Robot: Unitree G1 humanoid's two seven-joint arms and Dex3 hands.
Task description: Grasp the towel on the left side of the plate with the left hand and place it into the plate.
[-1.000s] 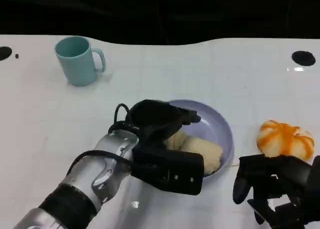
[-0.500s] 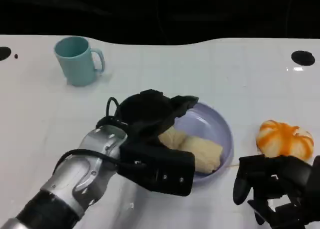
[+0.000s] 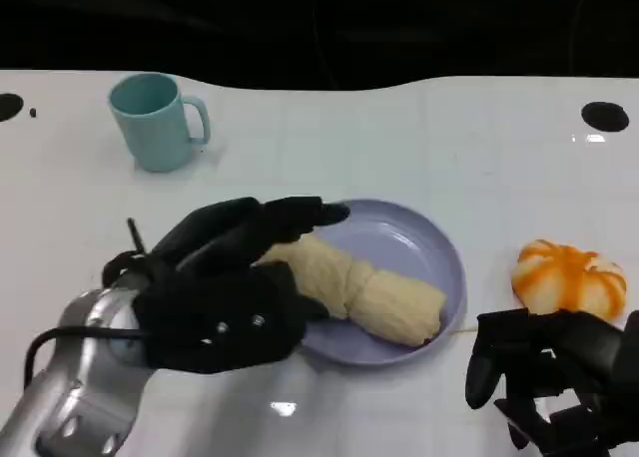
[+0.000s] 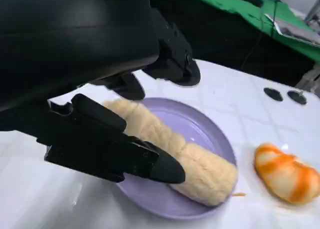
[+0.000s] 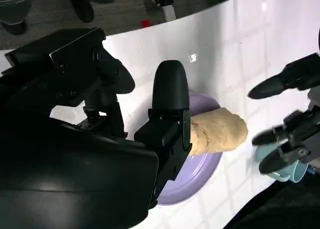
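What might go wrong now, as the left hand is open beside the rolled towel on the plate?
1. The left hand has its fingers spread right beside the rolled cream towel; pulling back, a finger could snag it and drag it off the round lilac plate.
2. One towel end lies at the plate's rim, so a small nudge may tip it onto the white table.

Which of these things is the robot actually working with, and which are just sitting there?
Working with: left hand, open beside the towel; towel, lying in the plate; plate.

Just sitting there: teal mug, orange-and-white object, right hand resting idle.
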